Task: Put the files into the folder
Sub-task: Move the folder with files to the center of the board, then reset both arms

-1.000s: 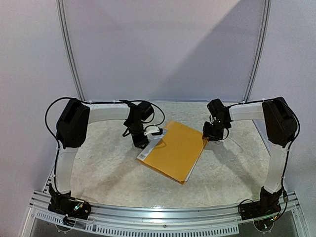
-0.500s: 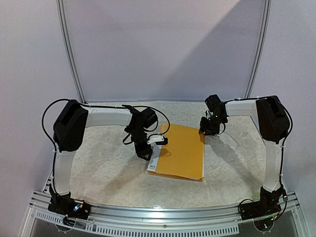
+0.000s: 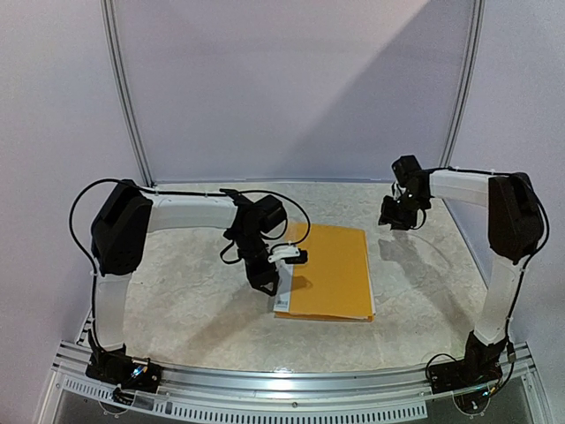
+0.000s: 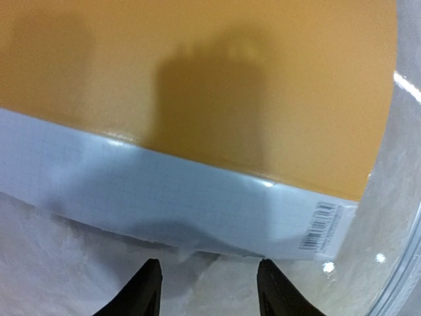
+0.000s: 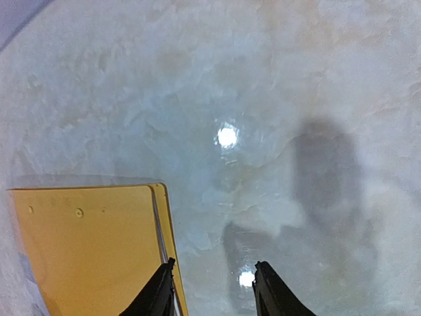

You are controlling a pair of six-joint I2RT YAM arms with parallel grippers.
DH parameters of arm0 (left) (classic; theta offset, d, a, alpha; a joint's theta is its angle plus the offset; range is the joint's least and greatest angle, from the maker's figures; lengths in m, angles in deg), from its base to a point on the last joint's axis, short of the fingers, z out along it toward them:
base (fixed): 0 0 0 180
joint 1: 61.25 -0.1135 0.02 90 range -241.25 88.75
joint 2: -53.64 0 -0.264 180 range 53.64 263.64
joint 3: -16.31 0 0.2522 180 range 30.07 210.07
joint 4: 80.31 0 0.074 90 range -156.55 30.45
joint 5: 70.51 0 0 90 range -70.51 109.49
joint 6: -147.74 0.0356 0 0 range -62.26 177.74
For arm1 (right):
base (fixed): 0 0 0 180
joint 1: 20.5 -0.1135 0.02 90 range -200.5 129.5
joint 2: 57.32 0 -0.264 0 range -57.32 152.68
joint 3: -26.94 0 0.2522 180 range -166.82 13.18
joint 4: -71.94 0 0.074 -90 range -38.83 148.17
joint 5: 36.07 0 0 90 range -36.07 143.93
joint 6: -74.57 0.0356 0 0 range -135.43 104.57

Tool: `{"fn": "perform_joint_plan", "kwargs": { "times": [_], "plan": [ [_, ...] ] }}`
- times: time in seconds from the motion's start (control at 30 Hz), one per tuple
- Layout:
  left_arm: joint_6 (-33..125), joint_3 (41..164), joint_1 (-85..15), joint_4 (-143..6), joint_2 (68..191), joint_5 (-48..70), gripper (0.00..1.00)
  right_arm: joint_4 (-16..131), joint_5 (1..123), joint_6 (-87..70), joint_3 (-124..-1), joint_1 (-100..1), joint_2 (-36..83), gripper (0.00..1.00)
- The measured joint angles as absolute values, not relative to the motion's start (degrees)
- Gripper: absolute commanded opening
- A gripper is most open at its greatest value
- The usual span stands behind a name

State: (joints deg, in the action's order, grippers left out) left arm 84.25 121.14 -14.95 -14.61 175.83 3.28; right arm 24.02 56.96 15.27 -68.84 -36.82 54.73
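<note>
Orange-yellow plastic, one flat folder, lies closed on the pale marbled table a little right of centre, its long sides running near to far. From above I count one folder, two arms and two hands. A thin white edge shows along the folder's right and near sides, perhaps paper inside, though I cannot be sure. The left hand hangs over the folder's near left corner, by the white strip on the spine. The right hand is raised off the folder's far right corner, apart from it, over bare table.

From the left wrist, the folder fills the upper part of the view and the white strip crosses below it. One small barcode label sits at the strip's right end, with a line of tiny print beside it that is too small to read. The left hand shows two dark fingertips standing part-way apart with nothing between them, just short of the strip's edge, over the table.

From the right wrist, one rounded corner of the folder sits at lower left, with a pale line running just inside its right edge. No writing shows here. The right hand has its two fingertips parted, gripping nothing, the left one beside the folder's edge and the other over the shiny table.
</note>
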Motion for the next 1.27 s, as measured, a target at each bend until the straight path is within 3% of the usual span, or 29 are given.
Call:
{"fn": "perform_joint_plan", "kwargs": {
  "times": [0.13,0.3,0.37,0.4,0.5,0.6,0.87,1.07,1.27],
  "plan": [
    [84.09,121.18,-13.35,-14.67,174.32,1.36,0.53,24.02,54.51,12.78,-66.94,-35.25,46.16,0.59],
    [84.09,121.31,-12.87,-14.46,174.17,-0.54,0.53,25.40,52.92,9.79,-58.85,-33.19,33.73,0.82],
    [84.09,121.31,-13.14,-14.28,173.97,-2.20,0.53,26.73,52.63,8.65,-53.85,-31.95,28.59,0.97],
    [84.07,121.29,-13.38,-14.19,173.69,-3.28,0.53,27.10,52.50,8.08,-51.29,-31.14,26.01,0.98],
    [83.44,120.92,-14.75,-14.13,171.15,-6.71,0.56,28.79,51.76,6.62,-44.80,-29.32,18.78,0.99],
    [81.38,117.75,-18.95,-16.60,165.08,-9.07,0.69,30.71,50.75,4.67,-40.43,-28.69,12.70,0.99],
    [73.36,97.71,-49.88,-32.42,141.49,-0.13,0.98,38.49,43.41,2.73,-28.97,-28.73,-2.23,0.99],
    [67.13,77.84,-66.34,-44.88,129.41,6.95,1.00,43.54,37.86,5.79,-19.49,-28.73,-16.17,0.99],
    [62.19,54.41,-67.69,-64.07,113.12,17.99,1.00,46.91,36.76,6.03,-12.84,-28.73,-23.47,0.99]
  ]
}}
